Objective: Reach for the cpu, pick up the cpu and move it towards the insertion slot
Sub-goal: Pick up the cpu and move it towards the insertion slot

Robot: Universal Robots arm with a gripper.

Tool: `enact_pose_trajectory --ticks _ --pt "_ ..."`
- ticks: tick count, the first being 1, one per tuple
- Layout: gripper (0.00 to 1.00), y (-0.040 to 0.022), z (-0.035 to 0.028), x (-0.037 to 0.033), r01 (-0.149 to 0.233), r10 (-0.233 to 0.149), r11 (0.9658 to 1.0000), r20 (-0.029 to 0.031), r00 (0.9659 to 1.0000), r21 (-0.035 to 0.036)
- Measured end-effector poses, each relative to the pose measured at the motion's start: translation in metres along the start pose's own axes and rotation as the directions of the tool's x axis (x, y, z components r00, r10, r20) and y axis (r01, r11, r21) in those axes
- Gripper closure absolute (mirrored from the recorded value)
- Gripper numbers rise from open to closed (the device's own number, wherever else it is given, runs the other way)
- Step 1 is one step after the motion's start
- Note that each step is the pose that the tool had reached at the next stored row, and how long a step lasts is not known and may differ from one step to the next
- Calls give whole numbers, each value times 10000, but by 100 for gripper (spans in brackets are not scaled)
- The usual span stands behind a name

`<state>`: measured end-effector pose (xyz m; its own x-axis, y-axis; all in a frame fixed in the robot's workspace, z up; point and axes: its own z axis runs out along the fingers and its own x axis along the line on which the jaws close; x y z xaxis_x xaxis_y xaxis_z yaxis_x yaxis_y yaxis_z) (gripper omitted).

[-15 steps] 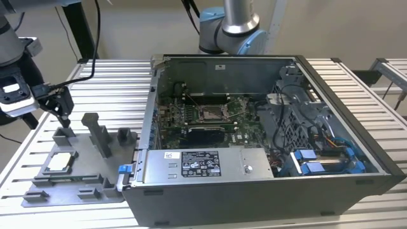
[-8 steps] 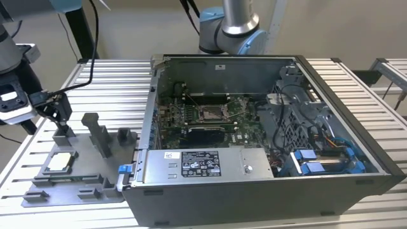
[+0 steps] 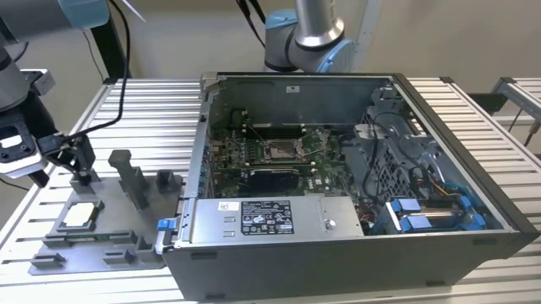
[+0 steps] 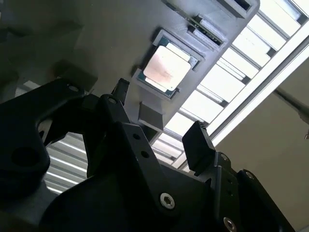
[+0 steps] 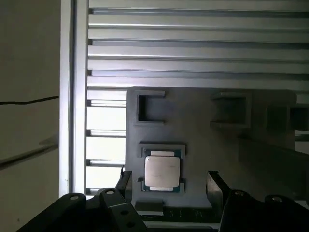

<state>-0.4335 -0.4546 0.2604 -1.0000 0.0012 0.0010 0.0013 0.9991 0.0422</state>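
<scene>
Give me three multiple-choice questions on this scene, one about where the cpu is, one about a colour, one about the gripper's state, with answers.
1. Where does the cpu lie?
A) in a drawer
B) in the grey fixture
C) on a shelf

2. What colour is the motherboard around the insertion slot?
A) red
B) white
C) green

3. How is the gripper?
A) open, holding nothing
B) shut on the cpu
C) shut, empty

Answers:
1 B, it rests in a recess of the fixture.
2 C, green shows beside the slot's metal frame.
3 A, its fingers stand apart on either side of the cpu in both wrist views.
</scene>
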Motion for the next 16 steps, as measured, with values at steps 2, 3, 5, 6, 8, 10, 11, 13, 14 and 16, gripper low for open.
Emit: enact_pose_trajectory --ticks 2,3,5,6,8,10,11,13,14,16 --pt "0 -24 26 1 -13 13 10000 -6 10000 0" --pt "0 -38 39 2 -20 20 10000 -10 10000 0" --pt "0 -68 68 2 -38 38 10000 -13 10000 -1" --pt "0 -82 83 2 -47 47 10000 -14 10000 -1" --pt "0 -104 120 2 -62 62 10000 -12 10000 -2" --pt "0 -121 155 2 -72 72 10000 -12 10000 -2" --pt "0 -128 172 2 -78 78 10000 -12 10000 0" --pt "0 -138 210 3 -86 86 10000 -11 10000 -1" --pt "0 -140 227 4 -86 86 10000 -12 10000 -1" --pt "0 -143 264 4 -86 86 10000 -12 10000 -1"
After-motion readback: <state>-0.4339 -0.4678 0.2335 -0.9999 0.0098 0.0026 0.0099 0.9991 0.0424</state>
